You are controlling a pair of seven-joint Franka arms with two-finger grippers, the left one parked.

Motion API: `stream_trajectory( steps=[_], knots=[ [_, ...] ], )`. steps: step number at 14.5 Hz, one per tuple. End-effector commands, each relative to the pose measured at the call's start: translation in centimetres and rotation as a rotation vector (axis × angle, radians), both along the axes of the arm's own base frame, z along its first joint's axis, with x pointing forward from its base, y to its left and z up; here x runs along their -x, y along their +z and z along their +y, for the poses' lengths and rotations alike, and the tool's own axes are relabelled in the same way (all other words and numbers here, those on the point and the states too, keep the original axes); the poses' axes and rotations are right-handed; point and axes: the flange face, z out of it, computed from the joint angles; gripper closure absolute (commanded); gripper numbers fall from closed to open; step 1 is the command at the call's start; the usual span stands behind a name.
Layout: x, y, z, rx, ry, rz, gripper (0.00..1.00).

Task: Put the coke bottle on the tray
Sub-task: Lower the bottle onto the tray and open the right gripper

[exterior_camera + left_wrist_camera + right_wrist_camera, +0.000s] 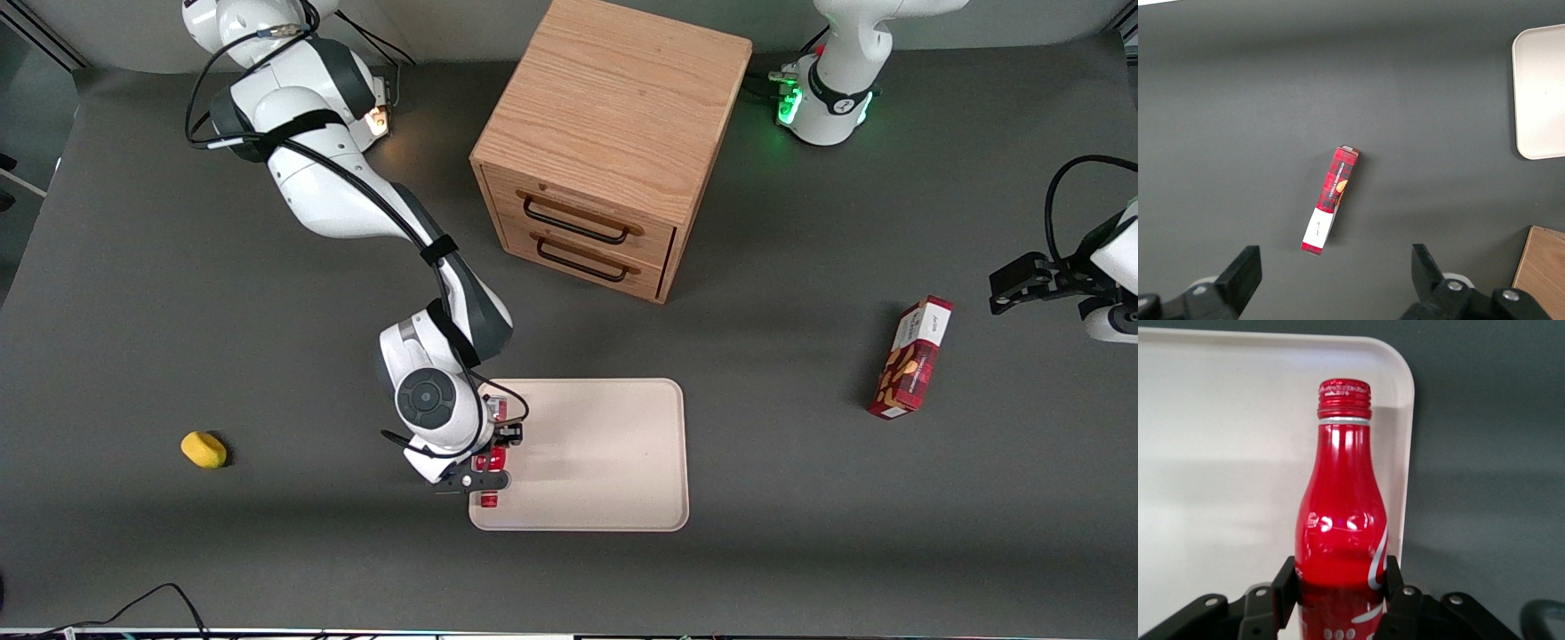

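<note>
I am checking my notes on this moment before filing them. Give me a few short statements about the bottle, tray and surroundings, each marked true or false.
1. The gripper is shut on the coke bottle. True.
2. The bottle is held over the middle of the tray. False: it is at the tray's edge toward the working arm's end.
3. Both drawers of the wooden cabinet are pulled open. False: both are closed.
4. The red snack box lies on the tray. False: it lies on the table toward the parked arm's end.
5. A small yellow object lies on the table off the tray. True.
</note>
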Motion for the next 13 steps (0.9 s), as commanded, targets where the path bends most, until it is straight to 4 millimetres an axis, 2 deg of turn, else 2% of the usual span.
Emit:
stream_trajectory(
  steps=[1,2,3,4,13],
  knots=[
    [-0.54,-0.05,0.38,-0.008,0.007,-0.028,1.00],
    [-0.47,-0.40,0.33,-0.007,0.006,-0.028,0.96],
    [-0.46,-0.50,0.33,-0.007,0.009,-0.030,0.52],
    [-0.40,-0.56,0.41,-0.005,0.012,-0.031,0.01],
    [-0.44,-0.57,0.30,-0.004,0.011,-0.030,0.00]
  ],
)
